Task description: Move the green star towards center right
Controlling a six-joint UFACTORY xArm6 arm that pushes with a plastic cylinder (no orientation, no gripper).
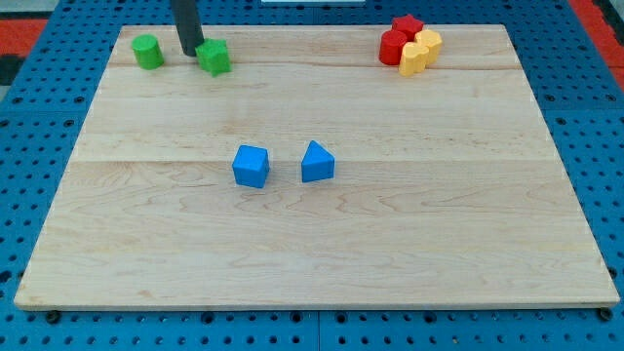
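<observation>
Nearest on the tabletop (322, 263), a blue cube (251, 166) and blue wedge (317, 162) sit mid-board. Far right, red (400, 41) and yellow (420, 52) blocks cluster. Far left, a green cylinder (148, 52); my tip (192, 53), a plain rod tool with nothing to spread or pinch, touches the green star's (214, 58) left side. Approach looks done; next, a long push right and downward, skirting the blue pair

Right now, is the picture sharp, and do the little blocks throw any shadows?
In the camera view, lighting is even and soft; the blue cube and green star cast only faint, short shadows on the wooden board; no strong glare; edges look slightly soft; my tip sits just left of the star.
</observation>
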